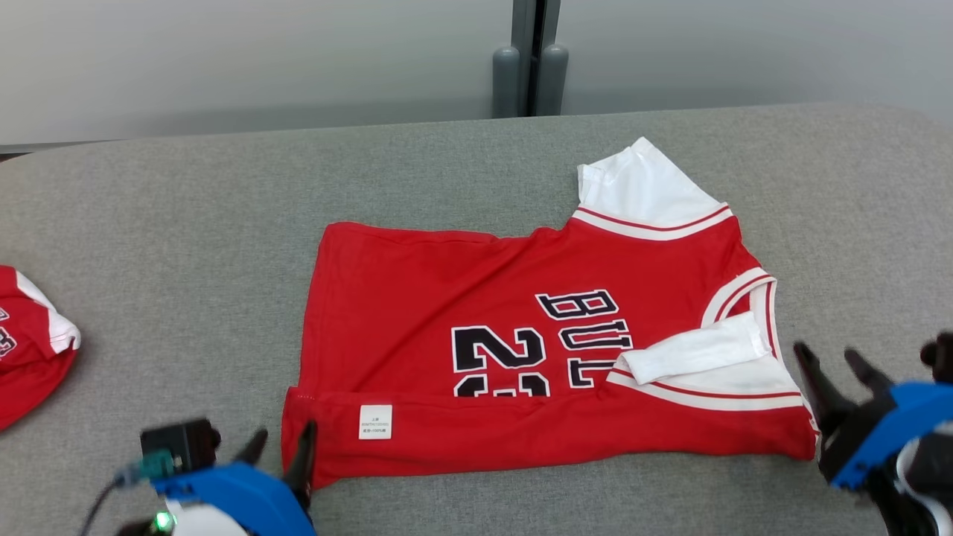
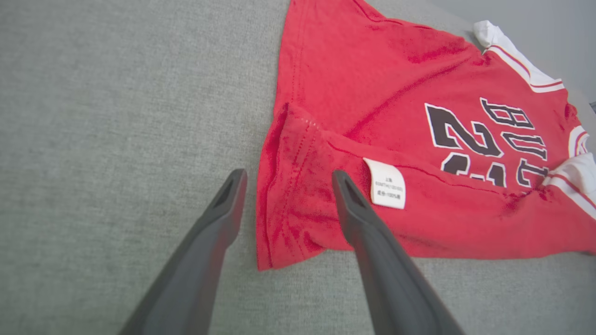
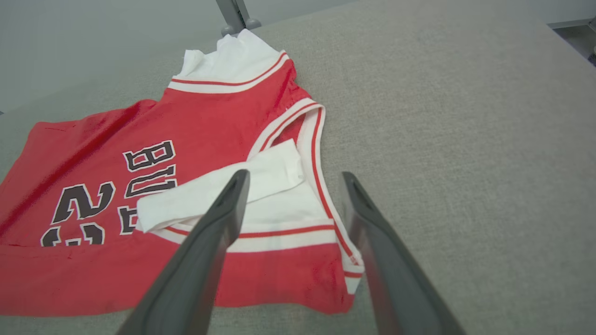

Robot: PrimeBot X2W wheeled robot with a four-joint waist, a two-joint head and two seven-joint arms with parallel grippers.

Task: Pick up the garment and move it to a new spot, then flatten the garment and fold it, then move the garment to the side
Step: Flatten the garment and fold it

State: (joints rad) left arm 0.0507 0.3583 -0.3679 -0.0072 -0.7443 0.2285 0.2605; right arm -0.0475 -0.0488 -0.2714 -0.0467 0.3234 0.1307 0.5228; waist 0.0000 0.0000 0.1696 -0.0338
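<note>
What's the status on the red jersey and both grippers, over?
Left gripper open, jaws astride the jersey hem corner. Right gripper open by the collar end. Jersey flat, near edge folded over, nothing held. Second red garment far left, not obstructing.

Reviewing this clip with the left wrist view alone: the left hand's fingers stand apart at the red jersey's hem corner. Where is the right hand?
Observer: The right hand is open at the jersey's neck end, pinching nothing.
Operator: My frame cuts off the near sleeve. How does it lie?
Observer: The near sleeve is folded in across the front, its end covering part of the lettering.
Operator: Anything else on the table?
Observer: A second red garment lies on the table far to the robot's left, apart from the jersey.
</note>
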